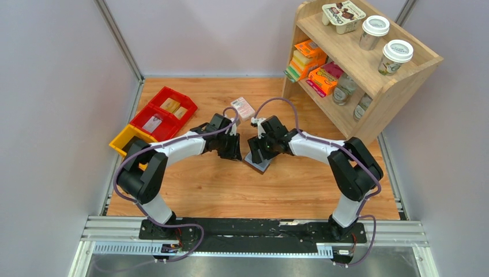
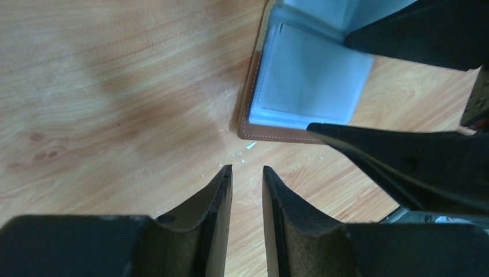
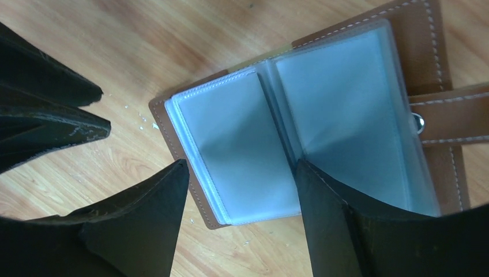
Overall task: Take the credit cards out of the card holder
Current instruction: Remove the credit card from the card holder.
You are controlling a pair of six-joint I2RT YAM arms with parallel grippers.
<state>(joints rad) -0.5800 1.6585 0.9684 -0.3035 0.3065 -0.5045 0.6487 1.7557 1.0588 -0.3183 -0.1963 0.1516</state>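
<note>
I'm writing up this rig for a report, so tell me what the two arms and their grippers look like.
The left arm and right arm have white links between bulky black joints, on a black base plate. A purple cable loops along each one. The left gripper and right gripper are black, each with two wedge-shaped fingers tapering to a point.

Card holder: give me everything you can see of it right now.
The card holder lies open and flat on the wooden table. It is brown leather with pale stitching, and a snap tab with a metal stud sits on one side. Inside, translucent blue-grey plastic pockets fan out; no card shows in them. The open fingers of the right gripper straddle one pocket stack; contact unclear.
</note>
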